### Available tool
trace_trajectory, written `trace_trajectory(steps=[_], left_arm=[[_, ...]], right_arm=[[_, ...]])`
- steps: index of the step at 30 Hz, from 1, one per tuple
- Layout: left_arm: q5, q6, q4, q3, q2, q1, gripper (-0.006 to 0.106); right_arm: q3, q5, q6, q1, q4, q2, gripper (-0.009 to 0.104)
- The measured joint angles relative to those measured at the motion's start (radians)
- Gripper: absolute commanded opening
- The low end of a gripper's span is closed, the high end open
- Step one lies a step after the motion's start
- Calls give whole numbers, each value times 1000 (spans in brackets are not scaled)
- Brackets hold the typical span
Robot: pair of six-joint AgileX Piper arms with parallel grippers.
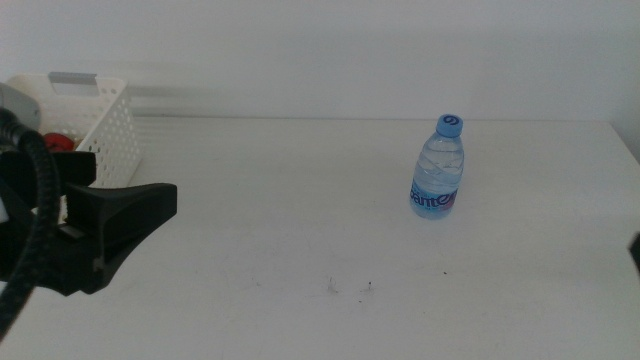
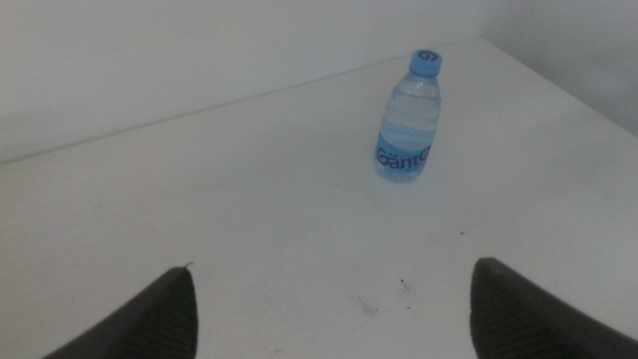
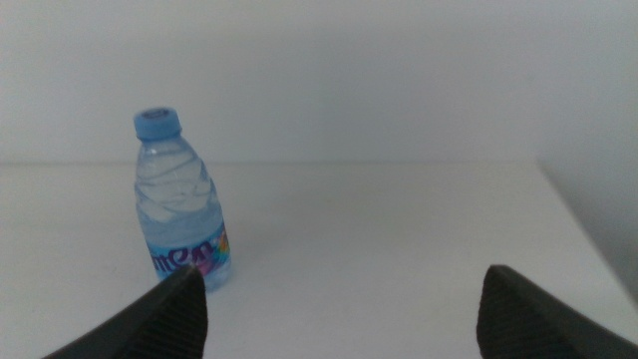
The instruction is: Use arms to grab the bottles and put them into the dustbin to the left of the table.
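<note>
Only water bottle (image 1: 437, 170) mid-table (image 1: 280, 230), upright.

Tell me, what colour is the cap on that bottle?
Light blue. The cap of the bottle shows best in the right wrist view.

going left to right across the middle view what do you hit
left arm's hand with the white dustbin behind it at the far left → small dark specks on the table → blue-capped water bottle, upright → a dark sliver at the right edge, too little to identify

Upright water bottle (image 2: 407, 120), pincer (image 2: 334, 309) agape.
</note>
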State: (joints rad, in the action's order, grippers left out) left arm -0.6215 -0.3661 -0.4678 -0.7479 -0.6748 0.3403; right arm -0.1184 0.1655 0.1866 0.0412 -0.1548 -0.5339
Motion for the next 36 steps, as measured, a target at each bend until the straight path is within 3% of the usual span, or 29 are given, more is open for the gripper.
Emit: trace_trajectory(steps=[4,11,16,20,26,31,36], left_arm=[[0,0,0,0,0,0,94],[0,0,0,0,0,0,94],[0,0,0,0,0,0,94],[0,-2,0,0,0,0,94],[0,-2,0,0,0,0,94],[0,-2,0,0,0,0,94],[0,-2,0,0,0,0,94]], right_arm=[[-14,219,33,0,-22,-280,91],[-23,764,34,0,-238,-760,91],[-80,998,33,0,-277,-1021,91],[-158,1027,33,0,-303,-1185,91],[-370,1033,33,0,-439,-1350,91],[-519,997,33,34,-447,-1426,91],[-676,826,33,91,-446,-1484,91]])
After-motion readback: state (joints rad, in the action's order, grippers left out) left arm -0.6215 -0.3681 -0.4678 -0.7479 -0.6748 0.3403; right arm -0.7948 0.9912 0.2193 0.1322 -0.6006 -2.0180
